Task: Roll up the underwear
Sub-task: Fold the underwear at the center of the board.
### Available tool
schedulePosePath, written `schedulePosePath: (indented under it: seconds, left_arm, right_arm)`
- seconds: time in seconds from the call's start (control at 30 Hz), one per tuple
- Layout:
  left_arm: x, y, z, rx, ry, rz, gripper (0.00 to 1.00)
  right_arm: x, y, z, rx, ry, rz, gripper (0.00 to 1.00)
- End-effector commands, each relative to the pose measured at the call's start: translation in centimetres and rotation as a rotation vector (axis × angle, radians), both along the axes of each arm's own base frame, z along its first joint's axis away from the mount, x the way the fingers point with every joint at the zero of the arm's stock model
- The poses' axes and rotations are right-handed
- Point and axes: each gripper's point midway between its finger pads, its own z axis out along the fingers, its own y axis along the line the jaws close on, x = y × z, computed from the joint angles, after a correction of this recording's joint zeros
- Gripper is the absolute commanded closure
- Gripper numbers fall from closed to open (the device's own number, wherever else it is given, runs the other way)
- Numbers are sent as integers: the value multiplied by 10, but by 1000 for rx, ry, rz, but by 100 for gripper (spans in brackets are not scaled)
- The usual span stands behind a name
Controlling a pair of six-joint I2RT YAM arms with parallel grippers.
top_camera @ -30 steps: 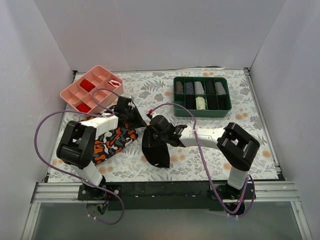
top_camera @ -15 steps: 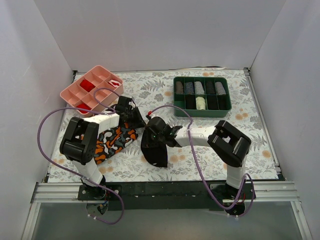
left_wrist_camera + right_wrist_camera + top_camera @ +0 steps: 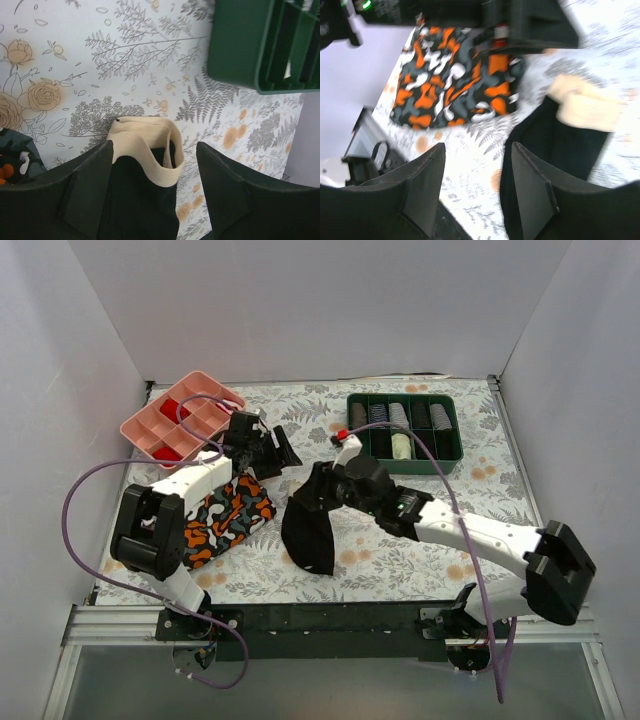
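The underwear [image 3: 308,538] lies on the floral table as a black folded shape. Its cream waistband [image 3: 148,148] stands up in a loop at the far end. My left gripper [image 3: 274,451] hovers open to the upper left of it. In the left wrist view the left gripper [image 3: 155,145] has its jaws apart on either side of the waistband, not touching it. My right gripper [image 3: 317,490] is open above the underwear's top end. In the right wrist view the black fabric [image 3: 560,145] sits behind the right finger, with bare table between the jaws of the right gripper [image 3: 478,145].
An orange, black and white patterned cloth [image 3: 228,518] lies to the left of the underwear, under the left arm. A green compartment tray [image 3: 356,435] stands at the back right. A pink compartment tray [image 3: 134,428] stands at the back left. White walls close in the table.
Both grippers have gone from shut to open and drawn back from the underwear's top end. The left one moved away towards the back. The right arm swung out to the right.
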Motion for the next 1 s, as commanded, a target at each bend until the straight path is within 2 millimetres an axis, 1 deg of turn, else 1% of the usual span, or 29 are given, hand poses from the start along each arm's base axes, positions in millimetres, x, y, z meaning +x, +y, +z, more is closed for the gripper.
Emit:
schedulePosePath:
  seconds: [0.0,0.03,0.07,0.1,0.13,0.17,0.2,0.23,0.27,0.3,0.33,0.37,0.4,0.43,0.47,0.5,0.53,0.57,0.6,0.73,0.87,0.93,0.97]
  left_arm:
    - [3,5,58,-32,-102,24,33]
    - [-3,4,59,-43,-96,21,33]
    - [-5,5,63,-53,-101,19,32]
    - [-9,4,64,-61,-100,15,33]
    - [-19,4,65,-77,-95,1,33]
    - [-24,4,65,-84,-89,-6,33]
    - [-30,4,63,-90,-80,-15,34]
    - [-37,2,67,-109,-81,-30,36]
    - [-47,3,56,-110,-50,-38,37]
    - [-51,3,53,-113,-41,-43,37]
    - [-56,3,51,-120,-35,-50,41]
    - [-65,4,43,-124,-15,-54,43]
    - [-70,2,39,-138,-4,-62,44]
    - [-72,1,37,-153,-9,-69,45]
    - [-76,2,28,-150,13,-63,48]
    - [-79,2,23,-155,30,-56,49]
    - [-78,1,21,-161,28,-55,50]
    - [-80,0,15,-161,41,-54,53]
    - [-82,0,9,-161,53,-52,55]
    - [-81,-6,-2,-171,64,-53,61]
    - [-85,-8,-16,-152,94,-54,63]
    - [-86,-8,-23,-147,108,-52,65]
    - [-87,-8,-27,-143,117,-51,66]
  right_arm:
    - [25,-68,-25,-150,11,-196,46]
    - [27,-76,-27,-151,16,-210,50]
    - [32,-88,-31,-153,40,-233,55]
    - [34,-93,-33,-156,50,-231,65]
    - [36,-96,-36,-159,57,-229,70]
    - [41,-99,-39,-153,82,-220,74]
    - [42,-99,-43,-163,82,-190,76]
    - [46,-96,-40,-152,69,-163,76]
    - [47,-94,-49,-157,100,-128,75]
    - [53,-90,-44,-147,99,-112,73]
    - [57,-87,-43,-142,91,-88,73]
    - [61,-85,-52,-144,129,-66,74]
    - [67,-80,-46,-129,126,-56,77]
    - [70,-77,-46,-125,125,-34,81]
    - [69,-68,-52,-121,147,9,85]
    - [74,-62,-45,-110,138,25,90]
    - [74,-57,-53,-116,160,47,95]
    - [71,-51,-52,-98,173,86,98]
    - [71,-49,-53,-96,179,93,99]
    - [75,-40,-52,-74,178,117,99]
    - [69,-27,-49,-58,183,175,99]
    - [67,-20,-52,-65,193,194,99]
    - [68,-17,-49,-63,186,201,99]
